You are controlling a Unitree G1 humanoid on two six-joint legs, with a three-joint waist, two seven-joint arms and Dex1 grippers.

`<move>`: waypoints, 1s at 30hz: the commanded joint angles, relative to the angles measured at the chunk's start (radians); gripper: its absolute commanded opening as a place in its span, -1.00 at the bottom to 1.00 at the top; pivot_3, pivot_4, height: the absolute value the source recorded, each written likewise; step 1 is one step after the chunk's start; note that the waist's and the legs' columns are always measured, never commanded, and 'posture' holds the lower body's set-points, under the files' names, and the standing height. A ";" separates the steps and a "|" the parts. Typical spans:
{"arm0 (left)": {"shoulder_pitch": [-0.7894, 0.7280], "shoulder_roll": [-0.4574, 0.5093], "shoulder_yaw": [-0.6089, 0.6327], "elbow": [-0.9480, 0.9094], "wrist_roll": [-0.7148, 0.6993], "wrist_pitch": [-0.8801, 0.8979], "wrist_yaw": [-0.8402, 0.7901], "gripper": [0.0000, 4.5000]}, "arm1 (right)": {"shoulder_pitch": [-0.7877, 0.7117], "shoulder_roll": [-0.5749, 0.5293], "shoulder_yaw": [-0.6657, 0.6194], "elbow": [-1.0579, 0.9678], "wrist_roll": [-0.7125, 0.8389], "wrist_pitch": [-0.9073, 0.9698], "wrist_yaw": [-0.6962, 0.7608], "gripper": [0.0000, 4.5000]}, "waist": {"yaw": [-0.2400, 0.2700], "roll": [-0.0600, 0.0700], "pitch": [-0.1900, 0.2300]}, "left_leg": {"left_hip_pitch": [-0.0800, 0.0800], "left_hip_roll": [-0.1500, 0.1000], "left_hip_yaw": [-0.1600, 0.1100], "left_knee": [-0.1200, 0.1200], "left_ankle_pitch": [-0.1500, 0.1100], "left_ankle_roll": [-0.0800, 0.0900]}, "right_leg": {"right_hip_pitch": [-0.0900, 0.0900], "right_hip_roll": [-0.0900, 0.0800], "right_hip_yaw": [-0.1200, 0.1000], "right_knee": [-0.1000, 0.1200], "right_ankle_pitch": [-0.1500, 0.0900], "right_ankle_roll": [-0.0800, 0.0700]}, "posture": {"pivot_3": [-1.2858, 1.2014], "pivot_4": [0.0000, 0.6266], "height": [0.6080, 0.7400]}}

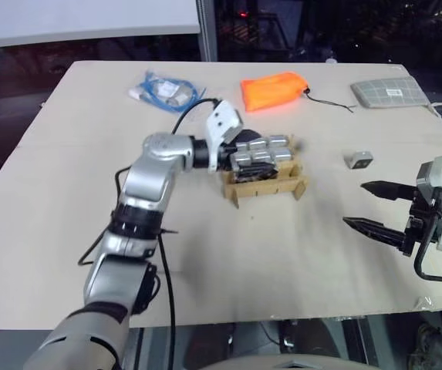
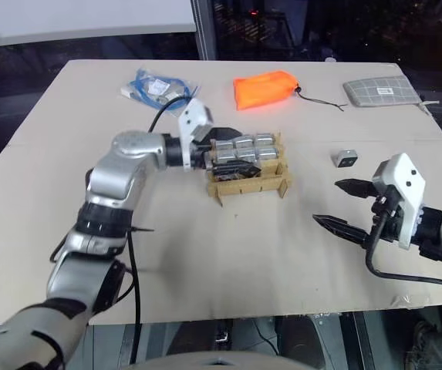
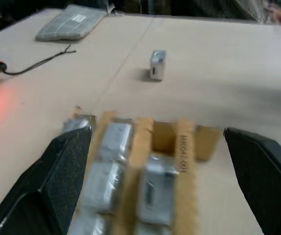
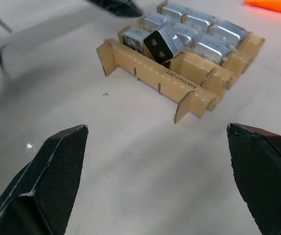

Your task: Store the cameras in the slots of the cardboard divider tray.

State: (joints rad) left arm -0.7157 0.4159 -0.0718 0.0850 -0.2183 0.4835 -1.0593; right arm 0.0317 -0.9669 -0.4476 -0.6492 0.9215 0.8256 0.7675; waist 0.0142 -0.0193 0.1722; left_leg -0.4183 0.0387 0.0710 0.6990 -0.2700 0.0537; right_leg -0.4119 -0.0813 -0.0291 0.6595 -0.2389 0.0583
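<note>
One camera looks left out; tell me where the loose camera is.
In the left eye view, the loose camera lies on the table's right half, right of the cardboard divider tray, beyond the right gripper.

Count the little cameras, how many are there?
9 cameras. Eight sit in the cardboard tray, one tilted in the front row; one lies loose on the table to its right. The left gripper may hide some.

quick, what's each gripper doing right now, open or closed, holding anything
Left gripper: open, holding nothing, over the cardboard divider tray.
Right gripper: open, holding nothing, above the table.
</note>
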 commanded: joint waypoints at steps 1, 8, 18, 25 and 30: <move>0.083 -0.002 0.050 -0.065 -0.032 -0.075 0.049 0.99 | -0.010 0.005 -0.020 -0.015 0.010 -0.016 -0.003 1.00 | 0.000 0.000 0.000 | 0.001 0.000 0.000 0.000 -0.001 0.002 | 0.000 0.000 0.000 0.000 0.000 0.000 | 0.03 -0.52 1.00; 0.150 -0.049 0.031 -0.052 -0.046 -0.123 0.107 0.99 | -0.051 0.003 0.011 0.001 0.006 -0.018 0.002 1.00 | 0.002 0.000 0.000 | 0.000 -0.001 0.000 0.001 -0.002 0.003 | 0.001 0.000 0.000 0.000 0.000 0.000 | 0.03 -0.52 1.00; 0.093 -0.043 -0.027 0.034 -0.038 -0.075 0.081 0.99 | -0.038 0.007 -0.003 -0.014 0.008 -0.013 -0.007 1.00 | 0.000 0.000 0.000 | 0.001 -0.001 0.000 0.001 -0.002 0.003 | 0.001 0.000 0.000 0.000 0.000 0.000 | 0.03 -0.52 1.00; 0.053 -0.049 -0.060 0.082 -0.026 -0.086 0.074 0.45 | -0.015 0.010 -0.023 -0.032 0.017 -0.007 -0.020 1.00 | 0.000 0.000 0.000 | 0.001 -0.001 0.000 0.001 -0.002 0.003 | 0.001 0.000 0.000 0.000 0.000 0.000 | 0.03 -0.52 1.00; 0.052 -0.041 -0.071 0.081 -0.023 -0.078 0.071 0.45 | -0.002 0.008 -0.032 -0.038 0.022 -0.008 -0.024 1.00 | 0.000 0.000 0.000 | 0.001 -0.001 0.000 0.001 -0.002 0.003 | 0.001 0.000 0.000 0.000 0.000 0.000 | 0.03 -0.52 1.00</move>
State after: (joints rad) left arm -0.6428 0.3682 -0.1349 0.1744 -0.2388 0.4096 -0.9802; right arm 0.0308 -0.9566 -0.4392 -0.6561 0.9294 0.8251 0.7476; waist 0.0144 -0.0193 0.1722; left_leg -0.4176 0.0376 0.0709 0.6996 -0.2719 0.0569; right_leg -0.4107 -0.0811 -0.0294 0.6597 -0.2388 0.0582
